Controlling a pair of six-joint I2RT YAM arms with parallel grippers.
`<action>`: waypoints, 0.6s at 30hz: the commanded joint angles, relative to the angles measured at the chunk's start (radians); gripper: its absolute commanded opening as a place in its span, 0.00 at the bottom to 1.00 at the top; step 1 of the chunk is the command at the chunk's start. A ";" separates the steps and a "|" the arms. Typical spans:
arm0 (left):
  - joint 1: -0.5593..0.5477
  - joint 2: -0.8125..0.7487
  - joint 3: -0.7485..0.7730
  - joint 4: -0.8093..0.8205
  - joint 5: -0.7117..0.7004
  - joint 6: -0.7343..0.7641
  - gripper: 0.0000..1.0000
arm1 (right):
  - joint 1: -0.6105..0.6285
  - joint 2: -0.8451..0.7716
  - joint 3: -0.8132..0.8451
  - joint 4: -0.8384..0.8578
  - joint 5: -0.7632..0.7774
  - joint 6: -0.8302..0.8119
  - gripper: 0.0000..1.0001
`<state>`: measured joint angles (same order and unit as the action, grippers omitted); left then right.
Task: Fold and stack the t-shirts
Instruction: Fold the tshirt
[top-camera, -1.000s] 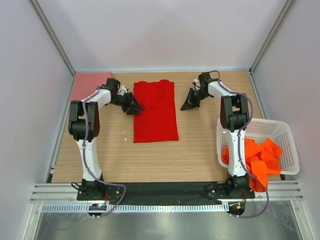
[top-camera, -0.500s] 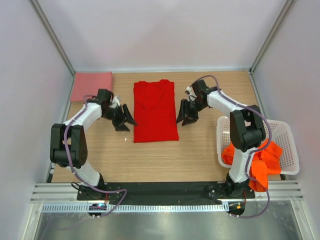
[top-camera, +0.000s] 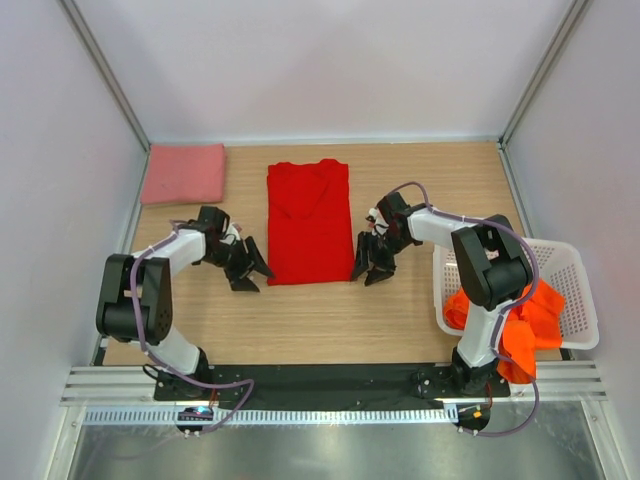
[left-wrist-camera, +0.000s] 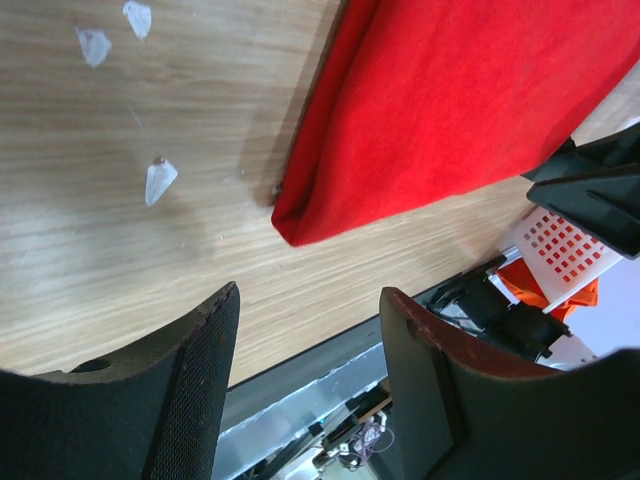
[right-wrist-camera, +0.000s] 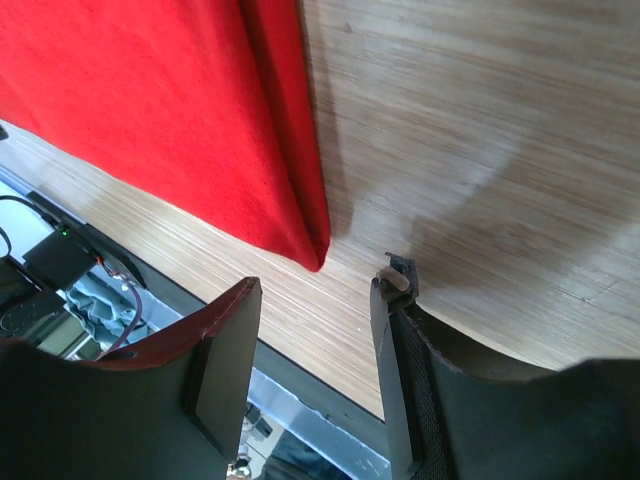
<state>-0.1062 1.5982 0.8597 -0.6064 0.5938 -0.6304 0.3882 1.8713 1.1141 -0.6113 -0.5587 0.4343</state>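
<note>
the left gripper (left-wrist-camera: 308, 295) is hovering low over the wooden table (top-camera: 300, 320), its jaws standing wide apart and gripping nothing (one inner face is showing a fine dimpled black pad, the other a smooth, dark reddish edge). just ahead of the gap, the near left corner of the bright red t-shirt (top-camera: 310, 222) is lying flat on the wood, close to the fingertips but apart from them. the cloth is looking soft and matte, folded into a long rectangle with a rounded, doubled edge along the side facing this gripper. a few small white flecks (left-wrist-camera: 160, 180) are sitting on the pale wood grain off to one side of the corner.

the right gripper (right-wrist-camera: 315, 290) is hanging equally low on the shirt's other side, jaws also wide and empty. the shirt's near right corner is pointing into the gap just beyond its tips, the folded layers showing as a crease running along the edge.

well beyond the left gripper, a salmon pink t-shirt (top-camera: 183, 173) is resting as a neat folded slab. behind the right gripper, a white plastic lattice basket (top-camera: 545, 260) is holding crumpled orange t-shirts (top-camera: 510, 320), one spilling over its rim.
</note>
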 joint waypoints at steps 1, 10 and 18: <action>-0.015 0.029 0.009 0.063 0.005 -0.040 0.59 | 0.000 -0.029 -0.017 0.067 0.010 0.026 0.55; -0.046 0.108 0.021 0.060 -0.054 -0.115 0.54 | 0.000 0.031 0.000 0.119 -0.032 0.075 0.54; -0.049 0.132 0.025 0.056 -0.114 -0.132 0.49 | 0.000 0.060 0.001 0.146 -0.041 0.101 0.50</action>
<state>-0.1501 1.7050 0.8661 -0.5686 0.5571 -0.7582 0.3882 1.9053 1.1088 -0.5079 -0.6220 0.5243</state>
